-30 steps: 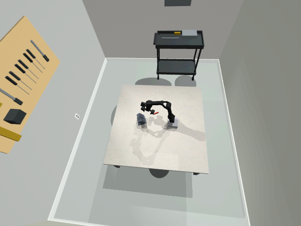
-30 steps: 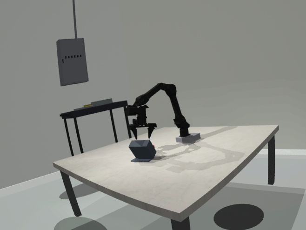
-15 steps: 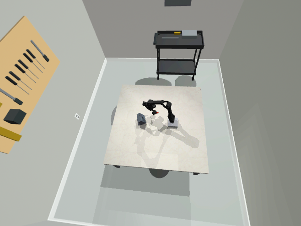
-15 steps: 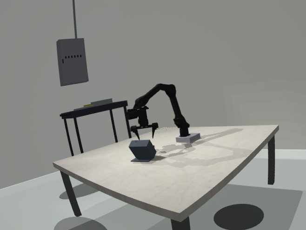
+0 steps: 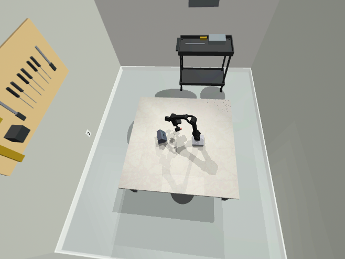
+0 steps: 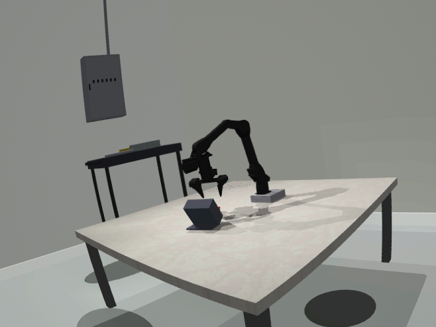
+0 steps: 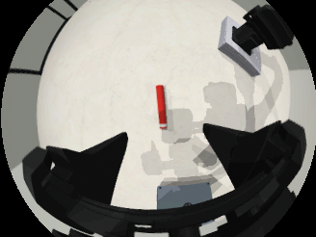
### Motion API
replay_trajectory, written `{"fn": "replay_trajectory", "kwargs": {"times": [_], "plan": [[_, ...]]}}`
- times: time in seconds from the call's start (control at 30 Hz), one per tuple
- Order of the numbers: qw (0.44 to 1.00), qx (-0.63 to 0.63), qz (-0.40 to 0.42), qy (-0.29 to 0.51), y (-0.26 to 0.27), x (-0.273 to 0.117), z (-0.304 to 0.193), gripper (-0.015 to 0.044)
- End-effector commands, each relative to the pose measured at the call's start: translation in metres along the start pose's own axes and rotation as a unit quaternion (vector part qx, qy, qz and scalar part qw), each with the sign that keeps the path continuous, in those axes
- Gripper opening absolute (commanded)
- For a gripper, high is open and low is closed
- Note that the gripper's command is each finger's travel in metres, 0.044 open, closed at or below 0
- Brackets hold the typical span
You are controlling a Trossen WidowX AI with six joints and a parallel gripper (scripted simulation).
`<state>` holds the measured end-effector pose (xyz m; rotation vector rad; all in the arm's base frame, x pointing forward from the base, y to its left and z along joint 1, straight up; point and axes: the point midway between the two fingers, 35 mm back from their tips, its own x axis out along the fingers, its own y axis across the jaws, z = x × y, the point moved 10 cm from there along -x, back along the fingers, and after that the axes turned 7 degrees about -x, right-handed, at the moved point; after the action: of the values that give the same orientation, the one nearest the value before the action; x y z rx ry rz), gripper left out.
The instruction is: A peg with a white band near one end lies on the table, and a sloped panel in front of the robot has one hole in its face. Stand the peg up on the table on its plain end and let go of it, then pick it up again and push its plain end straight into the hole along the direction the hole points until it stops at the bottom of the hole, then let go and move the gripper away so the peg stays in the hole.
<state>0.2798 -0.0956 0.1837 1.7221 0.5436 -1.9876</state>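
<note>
The red peg [image 5: 181, 128] [image 6: 218, 207] [image 7: 161, 103] lies on its side on the table. In the wrist view its white band is at the lower end, nearer the panel. Its other end is plain red. My gripper [image 6: 211, 196] [image 7: 166, 132] is open and empty, pointing down above the table, with the peg below and beyond the fingertips in the wrist view. The blue-grey sloped panel [image 5: 161, 136] [image 6: 202, 214] [image 7: 175, 195] stands close by. Its hole [image 5: 163, 135] [image 7: 188, 204] is partly hidden at the bottom of the wrist view. The exterior camera sees the panel's back, which hides most of the peg.
The arm's pale base block [image 5: 197, 141] [image 6: 268, 196] [image 7: 225, 36] stands on the table [image 5: 150, 172] [image 6: 225, 260] across from the panel. Shadows of the arm lie between them. A black cart [image 5: 192, 49] stands beyond the table.
</note>
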Motion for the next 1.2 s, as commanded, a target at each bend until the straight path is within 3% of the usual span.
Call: {"fn": "replay_trajectory", "kwargs": {"times": [0.0,1.17], "plan": [[1.000,0.007,-0.001,-0.005,0.000,0.003,0.001,0.0440],[1.000,0.007,-0.001,-0.005,0.002,0.059,-0.009,0.0440]]}}
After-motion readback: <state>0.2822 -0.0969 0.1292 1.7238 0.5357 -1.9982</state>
